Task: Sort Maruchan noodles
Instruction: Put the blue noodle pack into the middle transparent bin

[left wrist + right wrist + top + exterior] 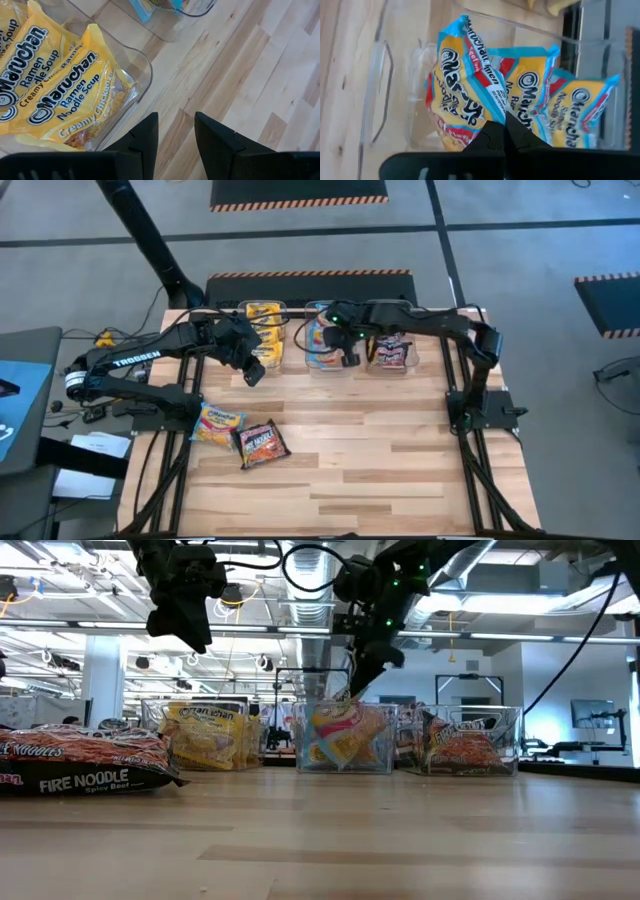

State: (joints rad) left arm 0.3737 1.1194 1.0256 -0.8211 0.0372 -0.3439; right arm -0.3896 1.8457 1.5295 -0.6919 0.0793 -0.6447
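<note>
Three clear bins stand along the far side. The left one (262, 320) holds yellow-orange Maruchan packets (55, 95), the middle one (325, 340) light blue and yellow packets (555, 105), the right one (392, 352) black-red packets (465, 748). A yellow packet with light blue edges (218, 423) and a black-red Fire Noodle packet (262, 444) lie flat on the table near the left edge. My right gripper (504, 131) is over the middle bin, shut on a light blue packet (462, 85). My left gripper (176, 131) hovers open beside the yellow bin's near corner. My right gripper pinches the light blue packet between its two fingertips at the packet's upper edge (492, 112), coming from above and pointing down into the middle bin. The packet stands upright inside the bin (340, 735), below the fingers. Whether its lower end rests on the bin floor, I cannot tell.
Bare wooden table stretches across the middle and right, in front of the bins. The frame edges and the arm bases flank the table on the left and right. Beyond the far edge is the room floor with striped mats.
</note>
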